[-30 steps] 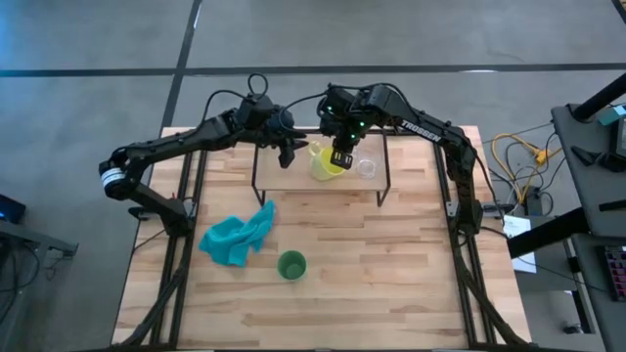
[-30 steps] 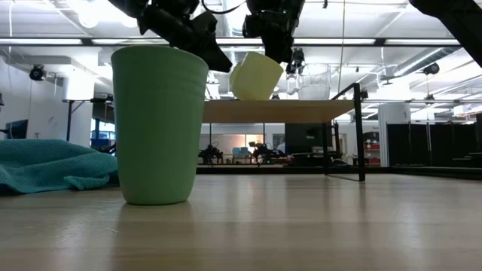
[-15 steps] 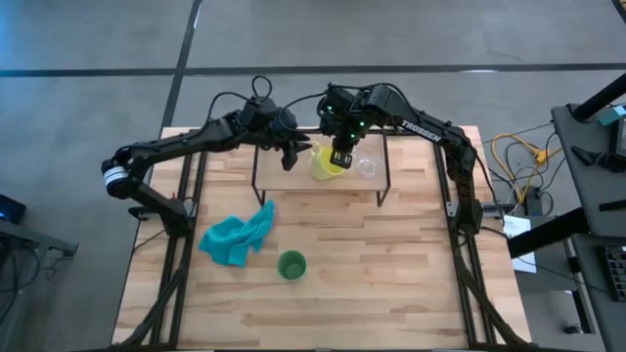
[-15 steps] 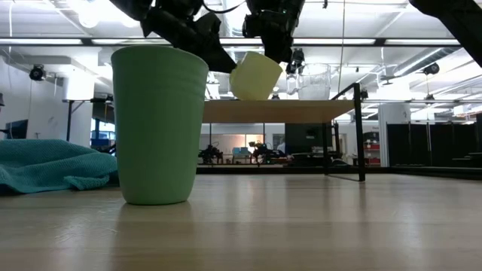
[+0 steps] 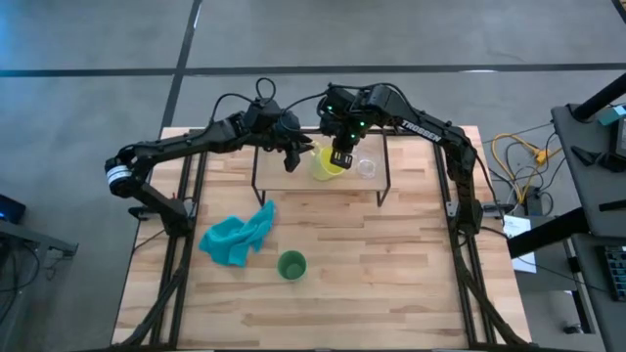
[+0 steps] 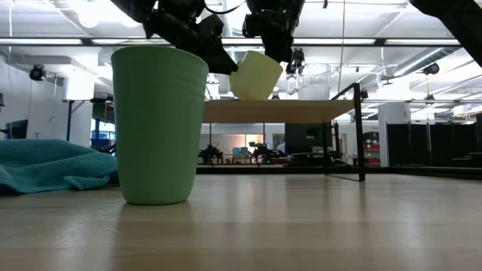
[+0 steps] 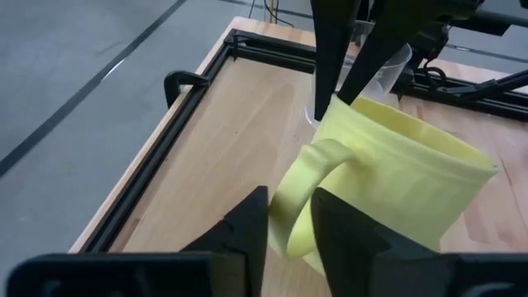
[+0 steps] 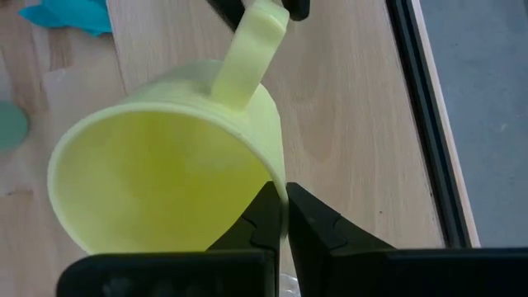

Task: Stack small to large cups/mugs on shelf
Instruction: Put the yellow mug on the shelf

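The yellow mug (image 5: 327, 166) (image 6: 256, 75) is tilted over the shelf (image 5: 293, 181) (image 6: 279, 111), held by my right gripper. My right gripper (image 5: 339, 156) (image 8: 285, 194) is shut on its rim. My left gripper (image 5: 296, 154) (image 7: 290, 202) reaches in from the table's left and is closing on its handle. The clear glass cup (image 5: 367, 166) (image 6: 314, 81) stands on its base on the shelf plank, just right of the mug. The green cup (image 5: 290, 265) (image 6: 159, 124) stands upright on the table, near the front. My left gripper has the mug's handle (image 7: 295, 186) between its two fingers, at the outer bend of the loop, coming level from the table's left. My right gripper holds the mug's rim (image 8: 279, 177) on its far side, one finger inside and one outside, pointing down from above. The mug hangs tilted, mouth up and toward the table's right; whether its low corner (image 6: 242, 96) touches the plank I cannot tell.
A teal cloth (image 5: 238, 235) (image 6: 45, 165) lies crumpled on the table, left of the green cup. The shelf's thin black legs (image 6: 359, 132) stand at its corners. Bare tabletop (image 5: 391, 274) stretches in front of the shelf.
My left gripper has moved a little toward the table's right, closing in on the mug's handle. The mug and my right gripper have kept still.
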`<action>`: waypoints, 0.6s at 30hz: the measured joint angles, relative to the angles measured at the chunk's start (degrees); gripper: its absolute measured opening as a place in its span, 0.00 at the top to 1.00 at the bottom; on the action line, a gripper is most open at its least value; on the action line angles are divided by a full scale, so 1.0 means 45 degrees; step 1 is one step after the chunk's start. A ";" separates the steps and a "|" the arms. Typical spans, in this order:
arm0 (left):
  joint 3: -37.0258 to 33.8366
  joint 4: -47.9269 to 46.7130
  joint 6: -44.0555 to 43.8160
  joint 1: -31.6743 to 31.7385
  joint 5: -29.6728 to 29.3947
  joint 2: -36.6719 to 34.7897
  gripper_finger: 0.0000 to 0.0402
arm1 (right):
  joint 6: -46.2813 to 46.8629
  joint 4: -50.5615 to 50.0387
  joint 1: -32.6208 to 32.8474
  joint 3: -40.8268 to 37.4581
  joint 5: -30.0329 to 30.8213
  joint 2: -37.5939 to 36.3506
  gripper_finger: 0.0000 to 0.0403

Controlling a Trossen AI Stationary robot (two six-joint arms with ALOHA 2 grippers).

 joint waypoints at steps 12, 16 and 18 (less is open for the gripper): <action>0.0000 -0.0068 0.0079 -0.0004 -0.0115 0.0000 0.97 | 0.0141 -0.0050 -0.0005 0.0000 -0.0024 0.0000 0.98; -0.0033 -0.0055 0.0033 -0.0021 -0.0228 -0.0015 0.97 | 0.0131 -0.0047 -0.0005 0.0000 0.0030 0.0000 0.98; -0.0101 -0.0004 0.0024 -0.0020 -0.0228 -0.0024 0.97 | 0.0118 -0.0042 -0.0005 0.0000 0.0030 0.0000 0.98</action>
